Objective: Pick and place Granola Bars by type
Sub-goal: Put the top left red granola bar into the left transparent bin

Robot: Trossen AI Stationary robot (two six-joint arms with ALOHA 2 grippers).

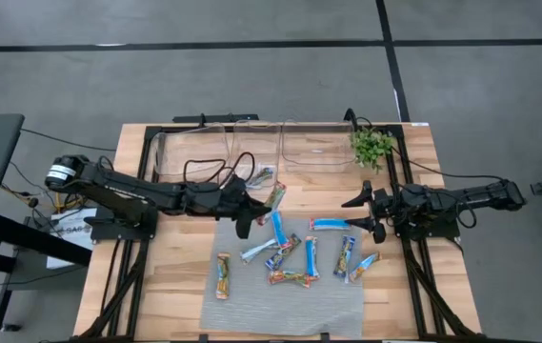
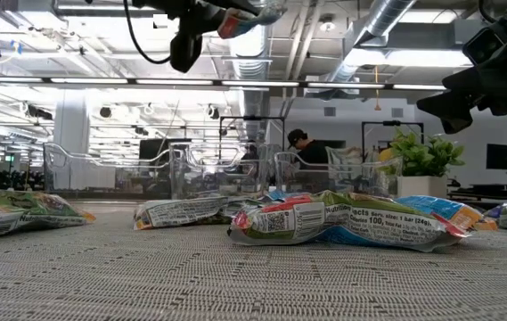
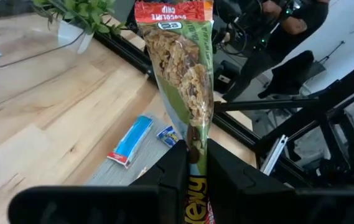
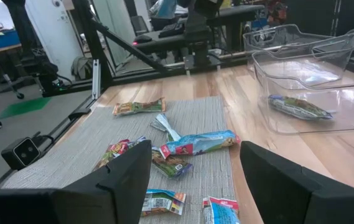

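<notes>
While the left hand (image 3: 192, 177) clamps a green-and-red wrapped granola bar (image 3: 183, 74) by its end, lifted clear, likely for sorting, the right hand (image 4: 192, 171) waits with fingers apart beside the remaining bars (image 1: 290, 252).

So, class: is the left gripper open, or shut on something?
Shut on a granola bar: in the wrist view the left gripper pinches its lower end between both fingers, lifted above the table.
</notes>
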